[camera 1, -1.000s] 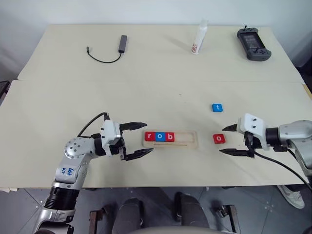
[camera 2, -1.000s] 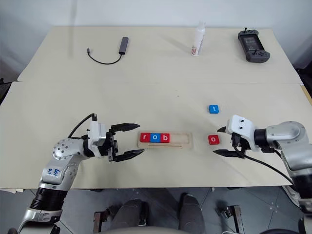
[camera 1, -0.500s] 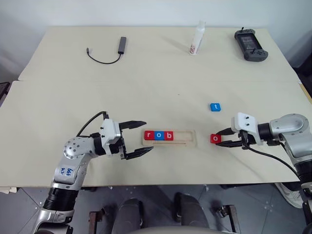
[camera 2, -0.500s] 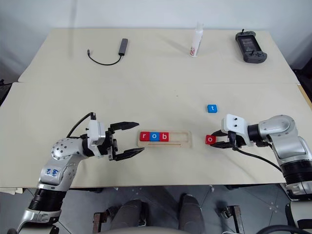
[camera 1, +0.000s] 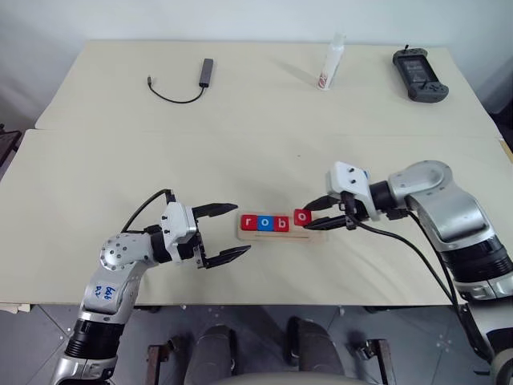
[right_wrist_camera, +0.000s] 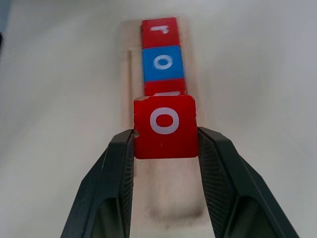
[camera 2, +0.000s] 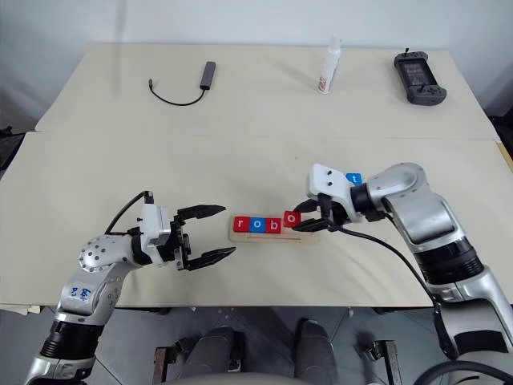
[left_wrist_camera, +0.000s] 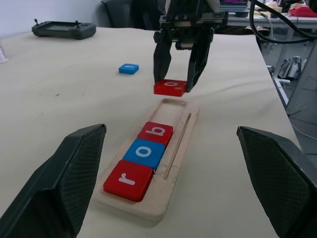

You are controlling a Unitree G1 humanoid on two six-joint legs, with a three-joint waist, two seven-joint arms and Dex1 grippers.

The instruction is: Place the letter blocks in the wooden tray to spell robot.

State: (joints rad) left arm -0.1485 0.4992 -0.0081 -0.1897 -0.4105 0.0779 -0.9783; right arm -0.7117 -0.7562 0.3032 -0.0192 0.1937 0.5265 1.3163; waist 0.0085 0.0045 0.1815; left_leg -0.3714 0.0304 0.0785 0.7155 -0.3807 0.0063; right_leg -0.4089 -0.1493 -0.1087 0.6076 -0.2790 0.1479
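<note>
The wooden tray (camera 1: pixel 314 234) lies at the table's front centre with three letter blocks in its slot: a red r (camera 1: pixel 248 222), a blue o (camera 1: pixel 264 222) and a red b (camera 1: pixel 280 222). My right gripper (camera 1: pixel 307 218) is shut on a red o block (right_wrist_camera: pixel 166 126) and holds it just above the tray, right of the b. The blue t block (left_wrist_camera: pixel 129 69) lies on the table behind the right wrist. My left gripper (camera 1: pixel 241 228) hangs open just left of the tray, level with it, with nothing between its fingers.
At the table's far edge lie a black cable with a dongle (camera 1: pixel 200 76), a white bottle (camera 1: pixel 330 62) and a black handheld controller (camera 1: pixel 418 74). A seam between two tabletops (camera 1: pixel 160 131) runs across behind the tray.
My right gripper has shut on the red o block, lifted it off the table and carried it left to above the tray's free end. The left gripper has stayed put.
</note>
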